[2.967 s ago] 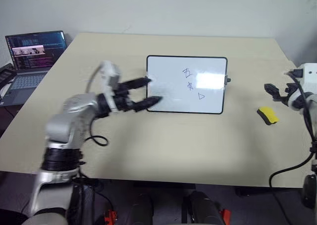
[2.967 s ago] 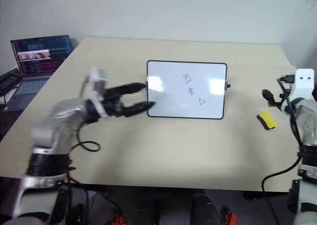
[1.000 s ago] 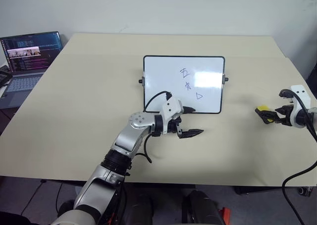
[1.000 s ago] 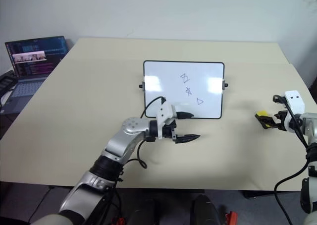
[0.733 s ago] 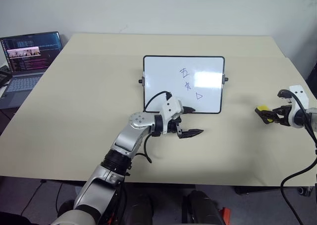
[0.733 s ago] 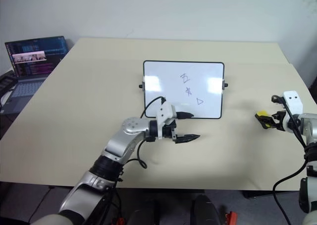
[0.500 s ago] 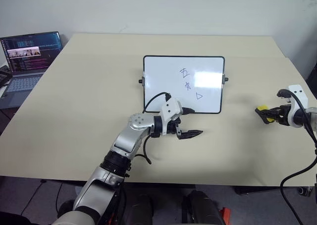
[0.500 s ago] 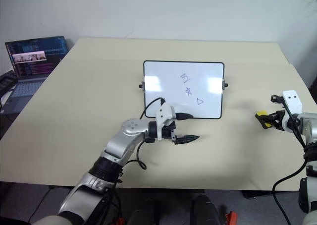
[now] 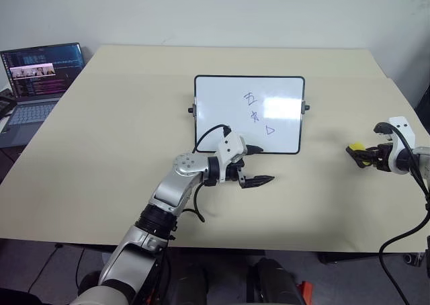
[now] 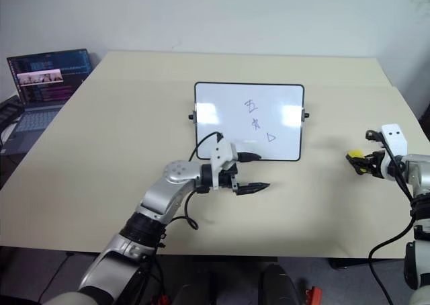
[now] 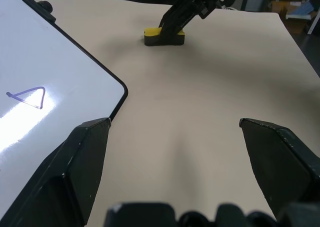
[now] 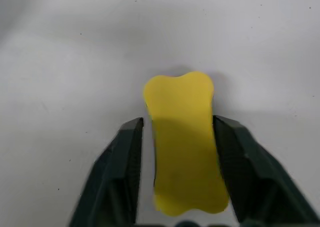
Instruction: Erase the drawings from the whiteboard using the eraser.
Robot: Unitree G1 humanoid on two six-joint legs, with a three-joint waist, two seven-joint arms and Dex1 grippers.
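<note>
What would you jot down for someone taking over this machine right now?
Right end effector: fingers hug both sides of the eraser, which lies on the table right of the whiteboard.
Left end effector: open, holding nothing, just past the board's near edge.
Done: eraser reached and about gripped.
Left: lift the eraser, carry it to the board, wipe off all three drawings, which are untouched.

No legible text or labels anywhere
</note>
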